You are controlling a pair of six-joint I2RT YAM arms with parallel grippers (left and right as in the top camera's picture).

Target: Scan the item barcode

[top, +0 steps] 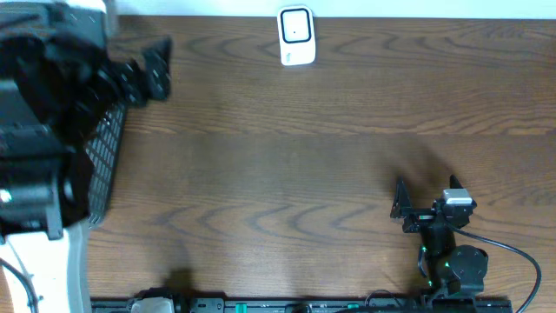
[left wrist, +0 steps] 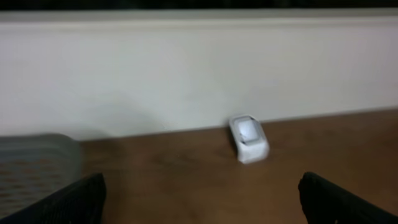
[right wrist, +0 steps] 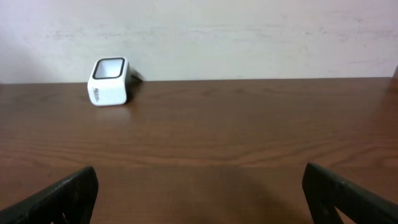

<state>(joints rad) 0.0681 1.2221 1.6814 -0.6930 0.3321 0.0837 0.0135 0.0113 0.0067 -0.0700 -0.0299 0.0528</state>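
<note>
The white barcode scanner stands at the table's far edge, its dark window facing up; it also shows in the left wrist view and the right wrist view. The item is out of view in every frame. My left gripper hovers at the far left above the basket, open and empty. My right gripper sits near the front right, open with only bare table between its fingers. Both point toward the scanner from a distance.
A black mesh basket stands at the table's left edge, partly hidden under the left arm; its rim shows blurred in the left wrist view. A pale wall runs behind the scanner. A black cable trails from the right arm's base.
</note>
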